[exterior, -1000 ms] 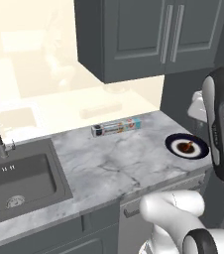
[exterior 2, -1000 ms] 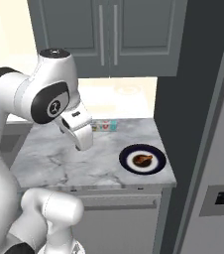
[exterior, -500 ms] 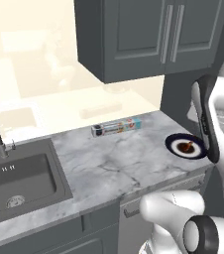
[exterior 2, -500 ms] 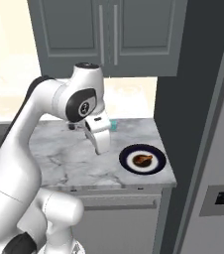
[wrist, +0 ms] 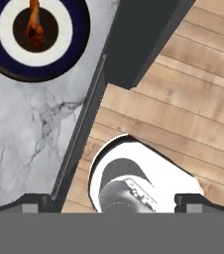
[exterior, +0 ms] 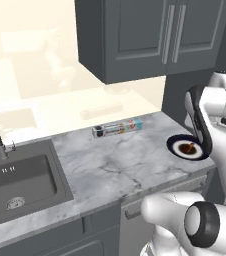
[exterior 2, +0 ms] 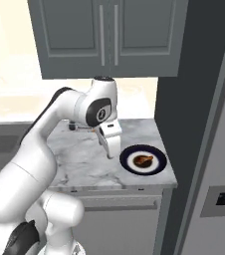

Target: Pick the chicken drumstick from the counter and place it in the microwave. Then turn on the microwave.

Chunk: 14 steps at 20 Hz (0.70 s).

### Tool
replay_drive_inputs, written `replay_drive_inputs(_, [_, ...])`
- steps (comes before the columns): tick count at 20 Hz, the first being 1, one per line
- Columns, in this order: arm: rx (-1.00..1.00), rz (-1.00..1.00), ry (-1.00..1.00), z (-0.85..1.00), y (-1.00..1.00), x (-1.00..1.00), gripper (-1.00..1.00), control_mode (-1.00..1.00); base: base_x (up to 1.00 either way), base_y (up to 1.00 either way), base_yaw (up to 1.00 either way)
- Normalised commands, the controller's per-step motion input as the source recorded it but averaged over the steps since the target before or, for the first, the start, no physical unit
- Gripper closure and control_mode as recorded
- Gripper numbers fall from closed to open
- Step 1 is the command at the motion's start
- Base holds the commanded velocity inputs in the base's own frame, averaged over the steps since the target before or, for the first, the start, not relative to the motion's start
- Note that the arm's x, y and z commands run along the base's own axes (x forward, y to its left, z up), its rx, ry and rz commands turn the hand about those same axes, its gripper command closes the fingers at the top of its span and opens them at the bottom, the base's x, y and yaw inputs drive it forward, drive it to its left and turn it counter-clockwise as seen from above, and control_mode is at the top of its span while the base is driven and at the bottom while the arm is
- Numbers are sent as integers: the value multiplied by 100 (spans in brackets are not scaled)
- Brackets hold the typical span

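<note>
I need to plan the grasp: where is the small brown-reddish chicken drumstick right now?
The chicken drumstick lies on the dark round plate at the right end of the marbled counter, beside the tall grey fridge.

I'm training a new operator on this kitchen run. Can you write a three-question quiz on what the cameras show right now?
1. True or false: the chicken drumstick lies on the dark round plate.
2. What lies on the counter near the back wall? A) a foil box B) a kettle C) a pan
3. Fill in: the gripper hangs beside the plate with its jaws ____.

Key: 1 true; 2 A, the foil box; 3 open.
</note>
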Motion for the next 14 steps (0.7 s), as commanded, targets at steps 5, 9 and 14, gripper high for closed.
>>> replay_drive_inputs(5, [0, -1, 2, -34, -28, 43, -100, -100, 0, 0, 0])
replay_drive_inputs(9, [0, 0, 2, -28, -15, 52, -100, -100, 0, 0, 0])
replay_drive_inputs(14, [0, 0, 3, -26, -6, 45, -100, -100, 0, 0, 0])
